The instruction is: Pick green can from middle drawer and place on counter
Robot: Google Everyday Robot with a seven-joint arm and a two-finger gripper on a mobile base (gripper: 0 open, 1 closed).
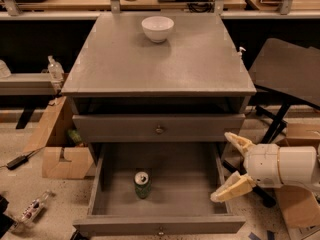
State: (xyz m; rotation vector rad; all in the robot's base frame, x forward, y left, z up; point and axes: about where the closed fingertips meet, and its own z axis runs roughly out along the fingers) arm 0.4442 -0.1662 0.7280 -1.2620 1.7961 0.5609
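Observation:
The green can (142, 184) stands upright in the open middle drawer (160, 224), left of the drawer's centre, silver top showing. My gripper (229, 166) is at the right, over the drawer's right wall, with its two cream fingers spread open and empty, pointing left. It is about half the drawer's width to the right of the can and apart from it. The grey counter (200, 59) lies above, with a white bowl (157, 28) near its back edge.
A shut drawer with a brass knob (159, 130) sits above the open one. A cardboard box (62, 144) and clutter lie on the floor at left. A dark chair (290, 74) and another box (300, 199) stand at right.

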